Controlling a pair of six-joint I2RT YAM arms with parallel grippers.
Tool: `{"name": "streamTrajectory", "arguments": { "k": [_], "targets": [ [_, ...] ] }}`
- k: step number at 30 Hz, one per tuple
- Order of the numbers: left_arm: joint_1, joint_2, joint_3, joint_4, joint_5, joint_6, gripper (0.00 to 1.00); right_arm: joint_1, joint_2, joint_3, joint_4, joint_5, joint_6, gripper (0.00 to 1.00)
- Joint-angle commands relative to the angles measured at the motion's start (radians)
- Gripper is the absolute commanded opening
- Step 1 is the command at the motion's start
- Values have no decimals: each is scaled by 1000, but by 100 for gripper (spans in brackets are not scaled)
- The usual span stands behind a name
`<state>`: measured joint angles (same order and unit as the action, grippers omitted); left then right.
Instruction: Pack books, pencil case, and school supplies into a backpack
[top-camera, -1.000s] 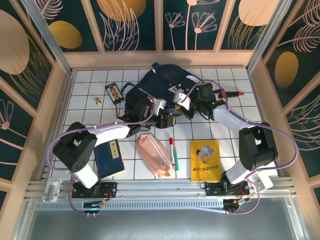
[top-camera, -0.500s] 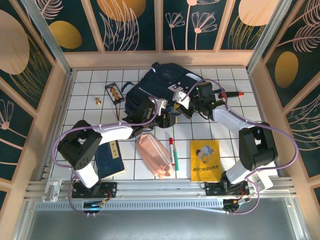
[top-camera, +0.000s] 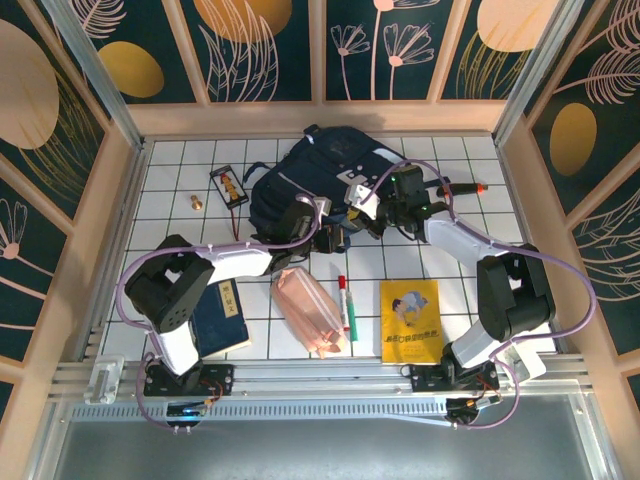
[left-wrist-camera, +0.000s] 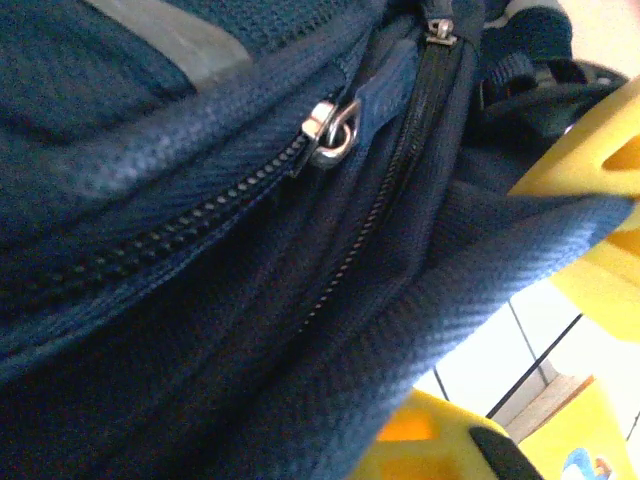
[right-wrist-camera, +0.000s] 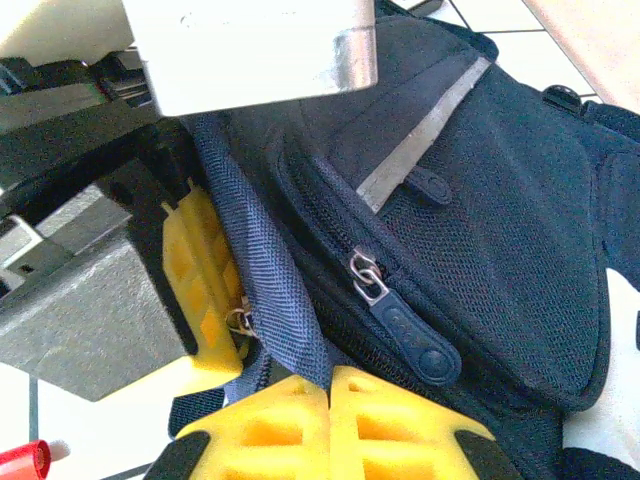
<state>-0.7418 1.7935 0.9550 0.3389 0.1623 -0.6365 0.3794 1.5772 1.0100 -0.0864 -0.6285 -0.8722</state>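
The navy backpack lies at the back middle of the table. My left gripper is at its near right edge, shut on a fold of backpack fabric beside a zip; one yellow finger shows under the fold. My right gripper is shut on a blue webbing strap of the backpack, right beside the left gripper's finger. On the near tiles lie the navy book, the pink pencil case, the red-capped marker and the yellow book.
A red-and-black handled tool lies right of the backpack. A small black card with orange pieces and a small brass piece lie to its left. Wooden walls enclose the tiled table.
My left gripper has pushed a little further into the backpack's edge and closed on the fabric. The right gripper has kept its grip and place.
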Motion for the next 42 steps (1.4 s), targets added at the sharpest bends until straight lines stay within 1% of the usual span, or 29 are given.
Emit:
{"name": "streamTrajectory", "arguments": {
  "k": [1, 4, 10, 14, 17, 20, 23, 27, 30, 31, 33, 35, 37, 40, 41, 42],
  "targets": [
    [10, 19, -5, -77, -67, 31, 0, 4, -67, 27, 85, -67, 16, 0],
    [9, -25, -20, -76, -86, 57, 0, 1, -64, 24, 61, -7, -28, 0],
    [10, -136, -51, -123, -75, 133, 0, -22, -72, -14, -54, 123, -253, 0],
    [13, -221, -88, -148, -37, 180, 0, -55, -102, -73, -28, 162, -304, 0],
    [15, -280, -90, -221, -46, 246, 0, -67, -129, -108, -11, 161, -320, 0],
    [31, -326, -82, -322, -95, 299, 0, -81, -145, -128, 10, 156, -311, 0],
    [60, -386, -105, -380, -187, 325, 0, -83, -151, -138, 13, 156, -322, 0],
    [136, -481, -171, -382, -231, 330, 0, -86, -153, -150, 1, 166, -357, 0],
    [161, -533, -198, -378, -251, 342, 0, -85, -152, -173, 7, 176, -373, 0],
    [161, -547, -203, -368, -222, 366, 0, -85, -153, -181, 17, 171, -367, 0],
    [161, -559, -210, -338, -113, 411, 0, -81, -160, -190, 34, 148, -341, 0],
    [161, -559, -216, -286, -26, 406, 0, -69, -170, -204, 70, 115, -289, 0],
    [159, -551, -208, -256, 30, 394, 0, -55, -179, -220, 111, 96, -234, 1],
    [160, -532, -180, -244, 45, 371, 0, -26, -181, -215, 114, 62, -177, 28],
    [159, -524, -173, -238, 52, 367, 0, -15, -184, -199, 97, 45, -165, 34],
    [158, -517, -169, -233, 59, 361, 0, -6, -183, -181, 80, 25, -149, 39]
  ]
}}
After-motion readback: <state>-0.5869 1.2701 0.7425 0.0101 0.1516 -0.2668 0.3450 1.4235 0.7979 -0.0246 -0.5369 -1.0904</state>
